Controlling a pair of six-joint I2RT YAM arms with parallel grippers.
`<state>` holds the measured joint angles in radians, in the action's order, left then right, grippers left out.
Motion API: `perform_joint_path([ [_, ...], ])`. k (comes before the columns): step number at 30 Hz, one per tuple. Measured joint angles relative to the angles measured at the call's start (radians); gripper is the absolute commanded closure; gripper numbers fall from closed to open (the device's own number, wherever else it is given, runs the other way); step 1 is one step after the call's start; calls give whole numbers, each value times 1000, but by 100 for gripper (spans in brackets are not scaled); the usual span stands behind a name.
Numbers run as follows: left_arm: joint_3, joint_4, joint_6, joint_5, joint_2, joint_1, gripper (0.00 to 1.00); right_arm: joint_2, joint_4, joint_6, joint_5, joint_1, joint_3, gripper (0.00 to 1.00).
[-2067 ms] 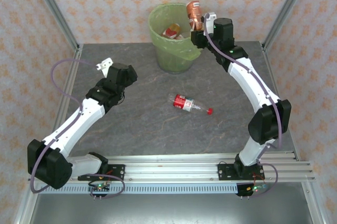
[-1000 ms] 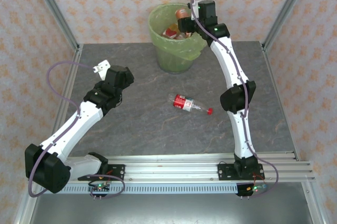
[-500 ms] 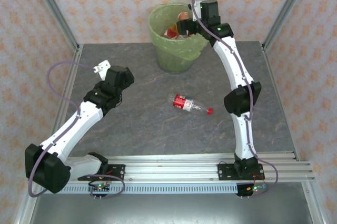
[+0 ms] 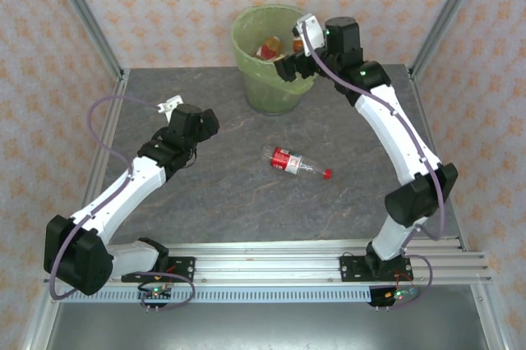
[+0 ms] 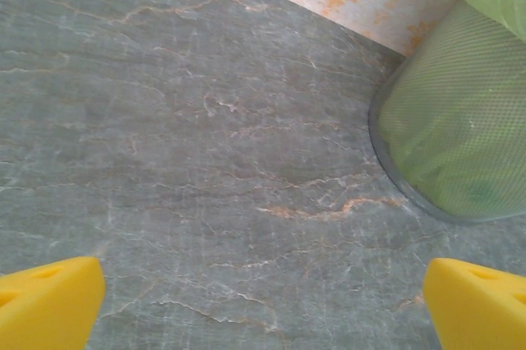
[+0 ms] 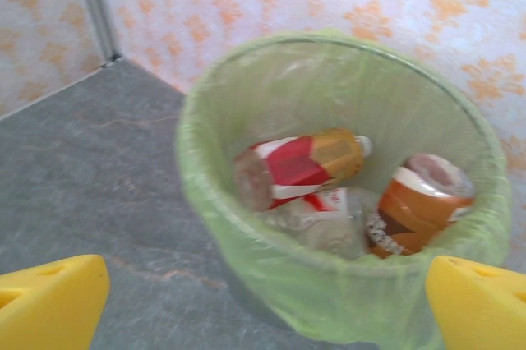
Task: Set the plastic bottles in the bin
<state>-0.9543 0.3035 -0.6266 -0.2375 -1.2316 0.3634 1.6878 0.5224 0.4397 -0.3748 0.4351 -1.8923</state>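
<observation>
**Stock check: bin part-filled, one bottle outstanding**

1. Bin (image 4: 267,94). It stands at the far edge of the table (image 4: 214,202), between the two arms, so you can reach it from either side. The green liner (image 6: 201,202) is folded over the rim.

2. Bottles in the bin. Through the right wrist camera you can count at least three:
   - a red-labelled bottle (image 6: 296,165) lying across the top
   - an orange-labelled bottle (image 6: 419,202) leaning against the bin's wall
   - a clear bottle (image 6: 325,223) underneath them

3. Loose bottle (image 4: 296,163). It has a red label and a red cap and lies on its side mid-table, well apart from the bin and from both grippers. It lies across the table, cap towards the right arm's side.

4. Right gripper (image 6: 263,301). It hovers at the near rim of the bin and looks down into it. The fingers are spread wide with nothing between them, so you may treat it as free for the next pick.

5. Left gripper (image 5: 263,305). It is also spread wide and empty, over bare table, with the bin's wall just ahead to its right.

Outstanding: item 3. Since it lies flat, a grasp across the body looks the likeliest approach.
</observation>
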Motion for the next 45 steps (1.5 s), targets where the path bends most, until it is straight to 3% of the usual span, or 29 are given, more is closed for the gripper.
perform_joint_path([
  [6,11,-27,7,53,-2,0,0,-109,-20,6,1,74,218,1],
  [18,29,-25,26,55,19,0,0,-198,-69,40,-36,118,580,1],
  [28,29,-24,25,54,19,0,0,-172,3,151,-85,137,632,1],
  [45,29,-23,22,50,7,0,0,61,220,285,136,130,655,1],
])
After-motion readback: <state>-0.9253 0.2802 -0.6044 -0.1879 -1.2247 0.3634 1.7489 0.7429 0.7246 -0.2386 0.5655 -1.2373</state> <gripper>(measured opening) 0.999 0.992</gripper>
